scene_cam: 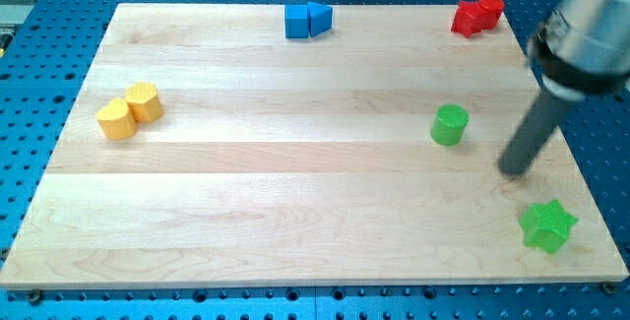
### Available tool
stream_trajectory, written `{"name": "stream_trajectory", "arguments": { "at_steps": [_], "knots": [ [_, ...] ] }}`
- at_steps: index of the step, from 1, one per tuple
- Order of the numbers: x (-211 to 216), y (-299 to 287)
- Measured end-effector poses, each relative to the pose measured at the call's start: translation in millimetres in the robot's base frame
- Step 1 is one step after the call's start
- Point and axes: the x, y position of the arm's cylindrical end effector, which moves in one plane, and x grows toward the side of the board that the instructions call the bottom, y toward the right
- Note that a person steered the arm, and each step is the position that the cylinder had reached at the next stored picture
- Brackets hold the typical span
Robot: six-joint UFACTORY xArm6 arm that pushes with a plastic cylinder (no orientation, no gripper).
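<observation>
Rod tip on wooden board, view's right side. No gripper fitted: nothing held, nothing clamped.

Tip touching no block. Nearest: green cylinder, to tip's upper left, apart. Green star below tip toward view's bottom right, apart.

Red blocks at top right, touching each other, shape unclear. Blue pair, cube plus wedge, touching, top centre. Two yellow blocks touching, far left.

No push in progress, judged from clear gap around tip.
</observation>
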Motion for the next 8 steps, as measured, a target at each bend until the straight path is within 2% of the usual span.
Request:
{"name": "stream_trajectory", "arguments": {
  "at_steps": [1, 2, 3, 4, 6, 7, 8],
  "knots": [
    [-102, -5],
    [-121, -39],
    [-113, -71],
    [-51, -73],
    [13, -70],
    [20, -70],
    [53, -76]
  ]
}}
